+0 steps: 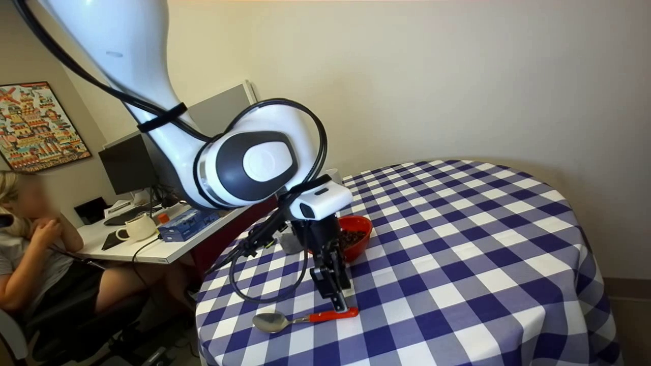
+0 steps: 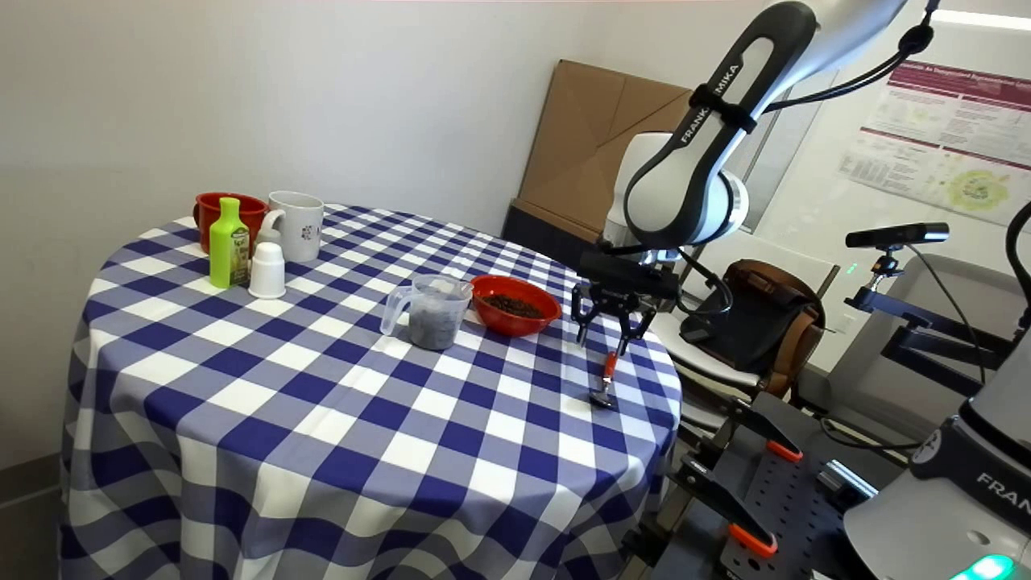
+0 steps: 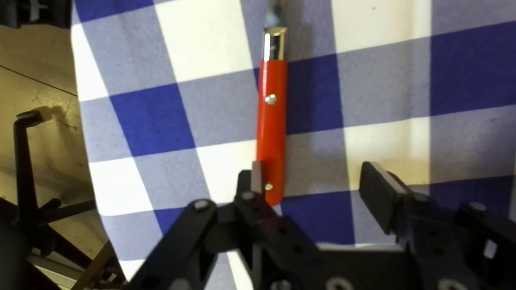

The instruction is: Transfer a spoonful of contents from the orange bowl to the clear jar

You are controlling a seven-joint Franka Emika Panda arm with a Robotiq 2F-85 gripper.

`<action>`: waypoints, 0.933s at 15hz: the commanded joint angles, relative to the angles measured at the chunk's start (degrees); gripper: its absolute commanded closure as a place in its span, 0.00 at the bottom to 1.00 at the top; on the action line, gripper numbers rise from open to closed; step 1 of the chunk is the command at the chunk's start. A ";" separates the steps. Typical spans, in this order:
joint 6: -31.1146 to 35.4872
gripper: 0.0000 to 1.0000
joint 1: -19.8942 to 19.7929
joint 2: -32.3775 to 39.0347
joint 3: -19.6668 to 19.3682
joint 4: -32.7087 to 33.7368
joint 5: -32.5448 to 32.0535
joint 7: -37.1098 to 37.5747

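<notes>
Round blue-and-white checked tablecloth (image 2: 346,387), pale wall (image 2: 322,97) behind. Left to right in an exterior view: red mug (image 2: 206,213), green bottle (image 2: 225,258), label (image 2: 239,251) too small to read, white mug (image 2: 300,217) with dark print. Clear jar (image 2: 439,304), handled, just beside the orange bowl (image 2: 511,325), brown bits (image 2: 511,306) inside. Cardboard (image 2: 596,137) behind. Gripper (image 2: 601,341) spread wide; spoon (image 2: 610,366) lying on the tablecloth, wrist view puts one finger (image 3: 256,177) right at its red handle, I can't tell if touching. Arm (image 2: 668,205) reads FRANKA, then MIKA past a black strap (image 2: 722,107). Poster (image 2: 950,137) far right, print unreadable from here.
</notes>
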 commanded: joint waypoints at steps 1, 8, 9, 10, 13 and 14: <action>-1.61 0.05 -1.41 -9.19 3.96 -2.79 6.03 -8.84; -20.45 0.00 -1.35 -28.40 8.67 -2.05 10.32 -30.36; -23.46 0.00 -1.10 -30.42 9.14 -1.52 10.69 -32.94; -26.42 0.00 -0.78 -32.11 9.64 -0.84 10.51 -34.95; -33.88 0.00 0.16 -35.90 11.02 1.23 10.26 -41.55; -36.00 0.00 0.54 -36.90 11.36 1.89 10.19 -43.86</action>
